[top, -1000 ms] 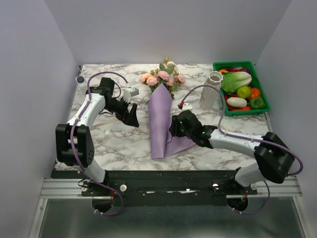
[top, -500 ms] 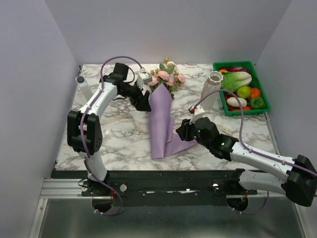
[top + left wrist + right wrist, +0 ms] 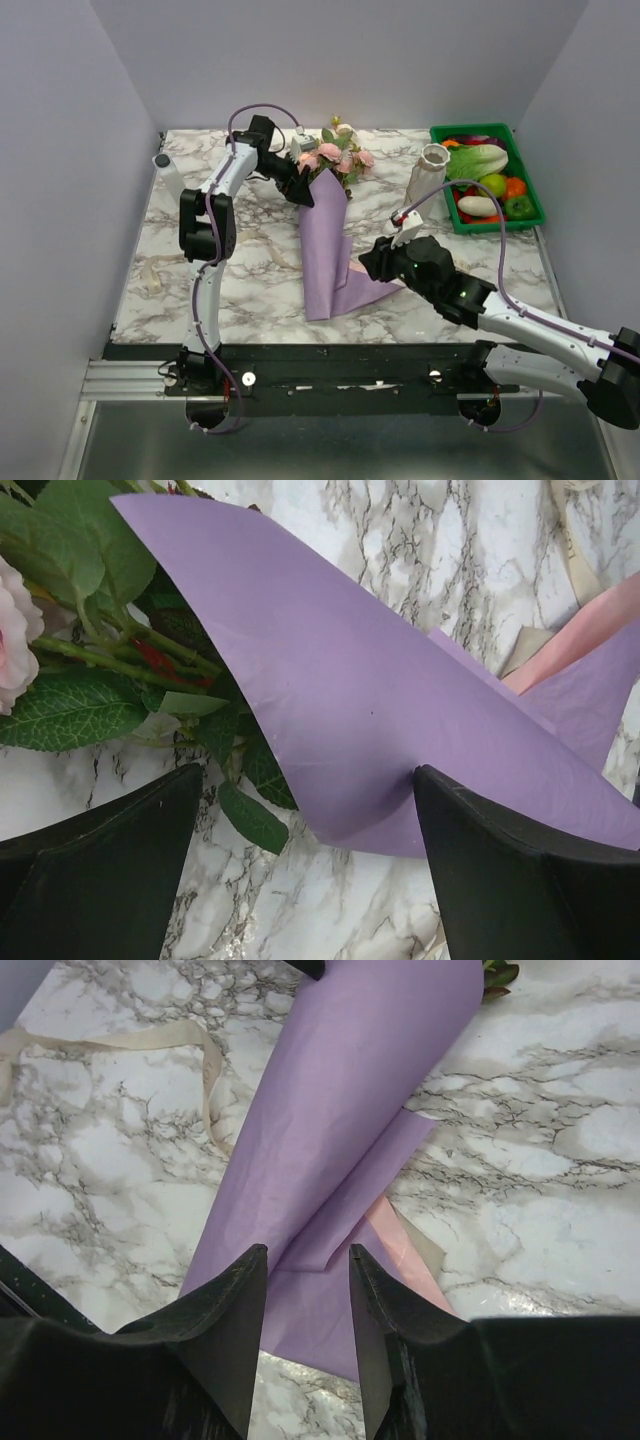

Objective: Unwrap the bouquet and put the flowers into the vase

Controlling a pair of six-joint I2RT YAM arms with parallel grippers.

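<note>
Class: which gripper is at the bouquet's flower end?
The left gripper, jaws wide at the paper's mouth; the right gripper is near the narrow end.

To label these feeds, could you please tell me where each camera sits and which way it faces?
Top external: above and behind the bases, looking down at the table, bouquet, vase and green tray; left arm and right arm show.
Left wrist: on the left arm, facing the rose leaves and lilac paper edge; its open fingers frame them.
Right wrist: on the right arm, looking down at the paper's lower end and cream ribbon; its fingers show.
Shared: both wrist views show the lilac paper.
</note>
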